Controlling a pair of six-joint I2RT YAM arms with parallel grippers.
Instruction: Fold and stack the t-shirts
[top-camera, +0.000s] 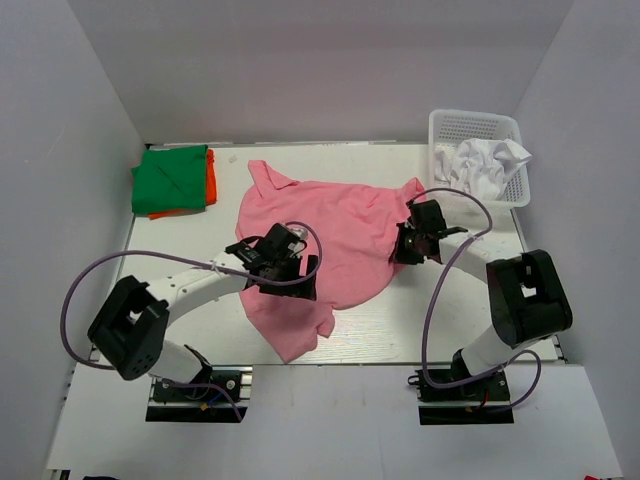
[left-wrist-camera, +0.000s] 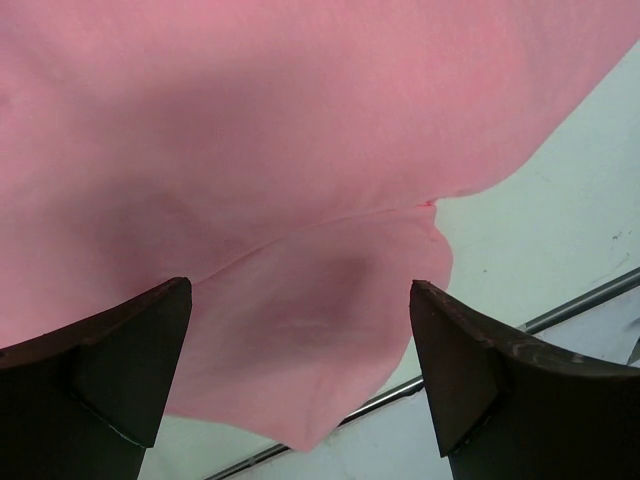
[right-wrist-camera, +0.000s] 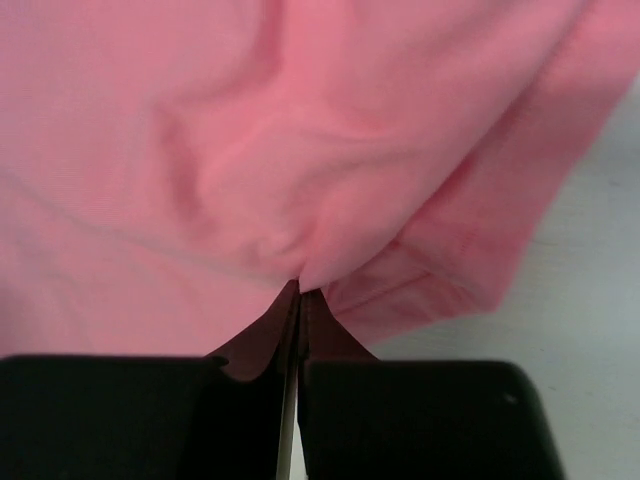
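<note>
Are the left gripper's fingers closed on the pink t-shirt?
No, the left gripper's fingers stand wide apart, with the pink t-shirt lying ungripped between them.

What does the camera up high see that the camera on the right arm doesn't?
Only the top camera: a folded green t-shirt lying on an orange t-shirt at the far left, and a white basket at the far right with a crumpled white t-shirt inside.
Only the right wrist camera: a close look at the right fingers shut tight, pinching a fold of cloth.
Both: the pink t-shirt spread on the white table.
</note>
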